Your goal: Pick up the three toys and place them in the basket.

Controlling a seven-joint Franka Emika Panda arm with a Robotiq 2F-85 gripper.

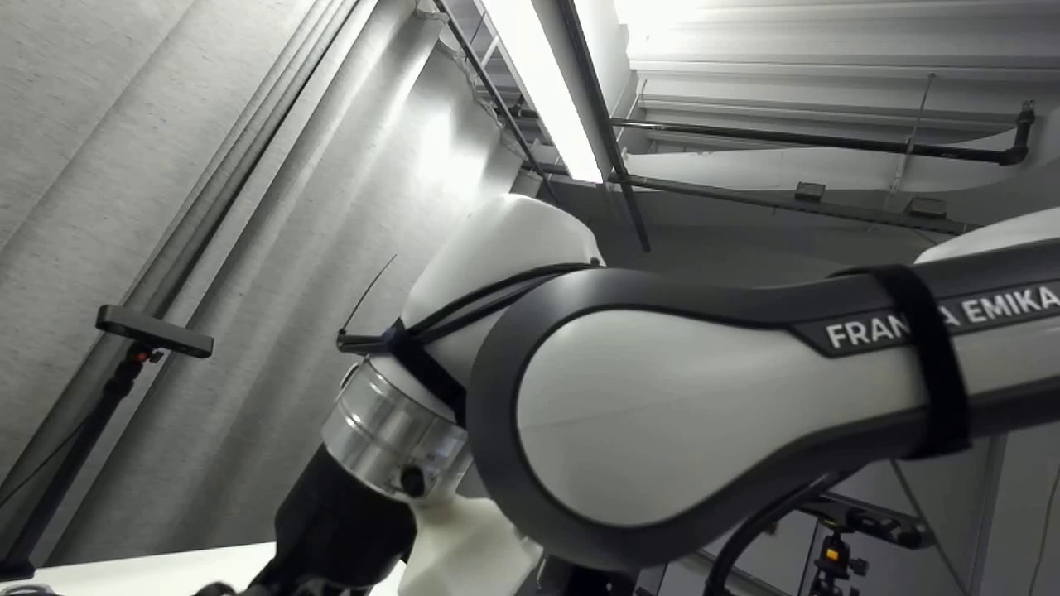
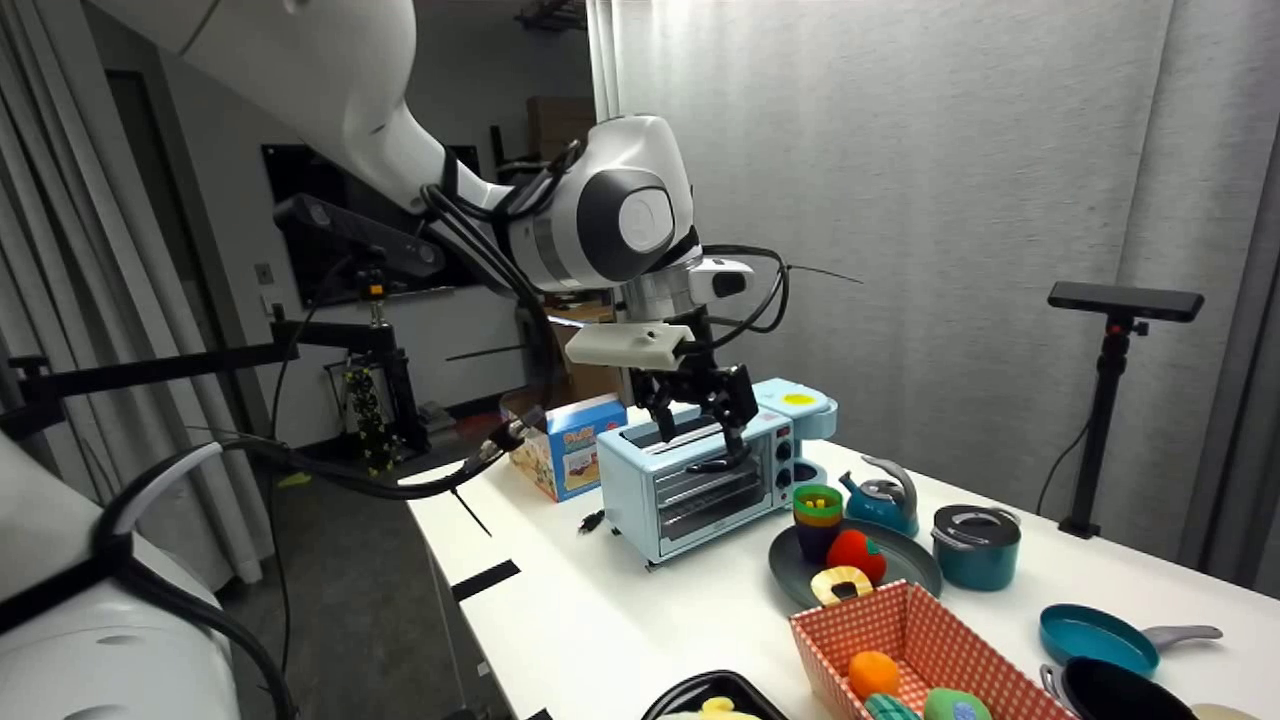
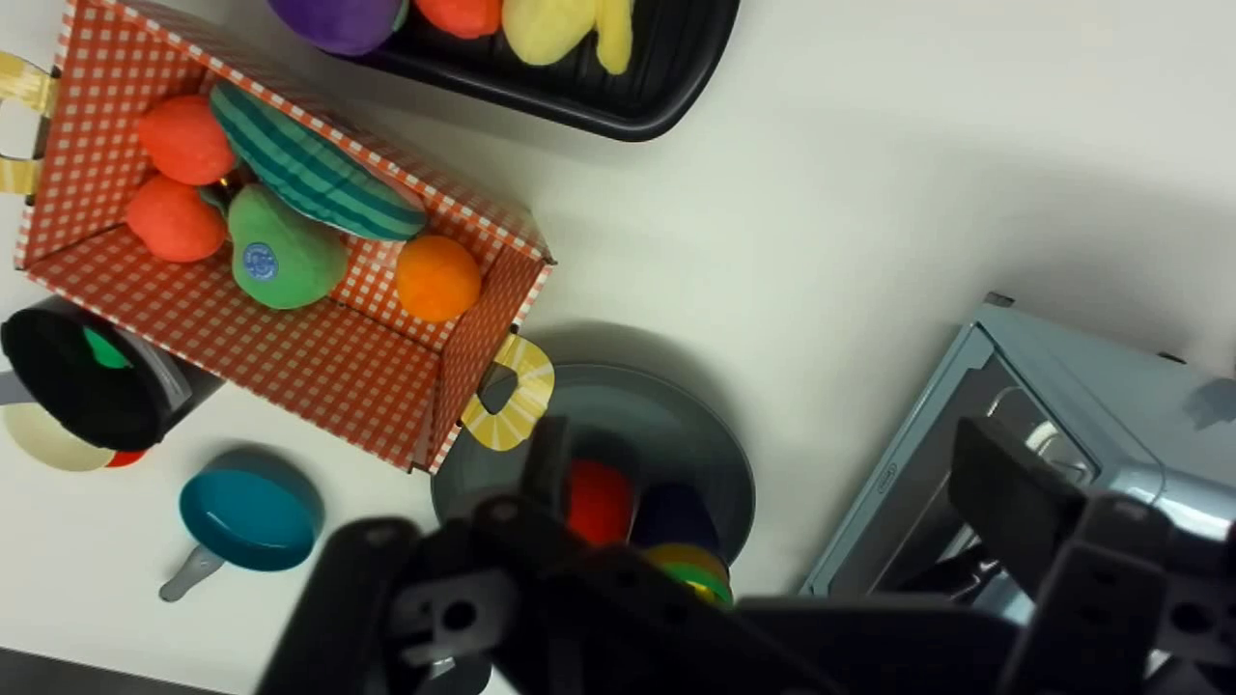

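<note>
The red-checked basket (image 2: 830, 660) stands on the table and also shows in the wrist view (image 3: 290, 357). It holds an orange toy (image 3: 438, 278), a green pear (image 3: 285, 253), a green striped toy (image 3: 309, 164) and two red toys (image 3: 183, 140). Beside it, a black tray (image 3: 618, 125) bears a purple toy (image 3: 343, 14), a red toy (image 3: 463, 14) and yellow toys (image 3: 546, 27), cut by the frame edge. A red toy (image 3: 596, 497) lies on a dark plate (image 3: 666, 405). My gripper (image 2: 702, 437) is raised by the toaster oven; its fingers (image 3: 777, 483) are apart and empty.
The light-blue toaster oven (image 2: 640, 490) is close to the gripper. Stacked cups (image 2: 817, 515) stand on the plate. A kettle (image 2: 885, 500), a lidded pot (image 2: 975, 545), a blue pan (image 2: 1095, 638) and a black pot (image 2: 1120, 695) stand near the basket. A toy box (image 2: 575, 450) stands behind the oven.
</note>
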